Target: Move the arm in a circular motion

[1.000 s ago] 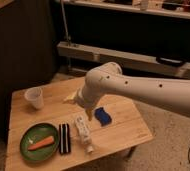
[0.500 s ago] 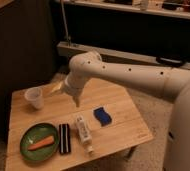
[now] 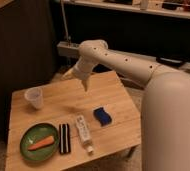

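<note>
The arm [image 3: 125, 62] is a thick glossy white tube with small dark dots. It enters from the lower right, very close to the camera, and bends at a joint above the far side of the wooden table [image 3: 115, 92]. Its gripper [image 3: 76, 80] hangs above the table's back middle, touching nothing. The two beige fingers [image 3: 68, 75] are spread apart, so it is open and holds nothing.
On the table stand a clear plastic cup [image 3: 34, 97] at the left, a green plate [image 3: 30, 134] with a carrot [image 3: 42, 143], a black bar [image 3: 64, 138], a white tube [image 3: 83, 131] and a blue sponge [image 3: 103, 116]. A dark cabinet stands to the left and a metal rail behind.
The gripper has swung from over the table's middle to the left and then back, above the far side. The arm's near segment now fills the right of the view.
</note>
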